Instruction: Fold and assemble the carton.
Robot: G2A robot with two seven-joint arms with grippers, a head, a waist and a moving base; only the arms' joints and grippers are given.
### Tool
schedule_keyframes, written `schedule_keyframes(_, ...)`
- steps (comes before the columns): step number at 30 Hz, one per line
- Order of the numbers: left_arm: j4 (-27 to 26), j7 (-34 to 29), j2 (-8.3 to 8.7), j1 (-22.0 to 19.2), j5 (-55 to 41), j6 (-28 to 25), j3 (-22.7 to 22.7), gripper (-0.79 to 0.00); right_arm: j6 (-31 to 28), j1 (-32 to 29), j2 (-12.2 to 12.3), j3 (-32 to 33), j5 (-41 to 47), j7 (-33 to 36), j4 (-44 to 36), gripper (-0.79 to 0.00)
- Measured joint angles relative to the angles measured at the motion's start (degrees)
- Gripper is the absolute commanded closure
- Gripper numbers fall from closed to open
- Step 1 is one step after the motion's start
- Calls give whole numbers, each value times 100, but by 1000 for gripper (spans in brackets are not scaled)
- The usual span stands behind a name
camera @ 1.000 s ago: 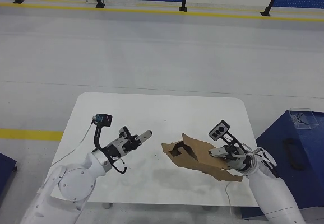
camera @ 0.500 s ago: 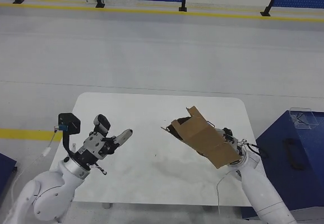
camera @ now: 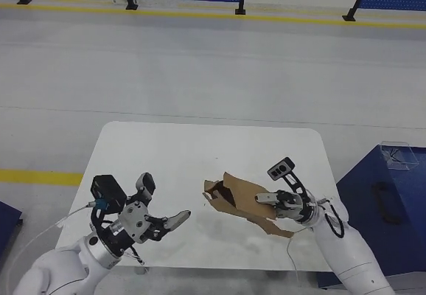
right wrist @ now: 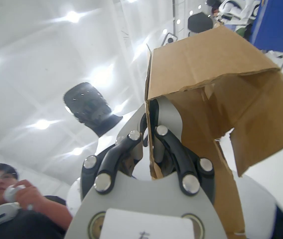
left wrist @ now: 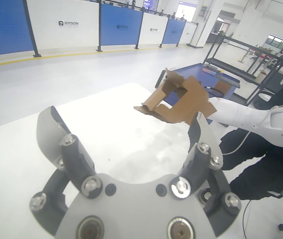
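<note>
The carton (camera: 244,204) is barely formed, its flaps unfolded. It is pinched by the right gripper (right wrist: 151,115). The left gripper (left wrist: 121,125) is held spread and empty.

Plain brown carton (camera: 246,206) — white table (camera: 198,147). My left gripper (left wrist: 122,118), right gripper (right wrist: 152,111) — silver, black links. Bin (camera: 390,184) dark blue.
</note>
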Motion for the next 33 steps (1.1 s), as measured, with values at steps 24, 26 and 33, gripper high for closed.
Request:
schedule_keyframes(24,688,-333,-153,-819,992,510,1175,-785,82,-92,-37,-118,-375,110,-343,0)
schedule_keyframes(26,723,-354,-162,-857,989,519,1215,-785,181,-87,-46,-162,-348,146,-365,0)
schedule_keyframes(33,797,-561,-174,-944,952,450,1294,-785,265,-55,-75,-295,-447,155,-387,0)
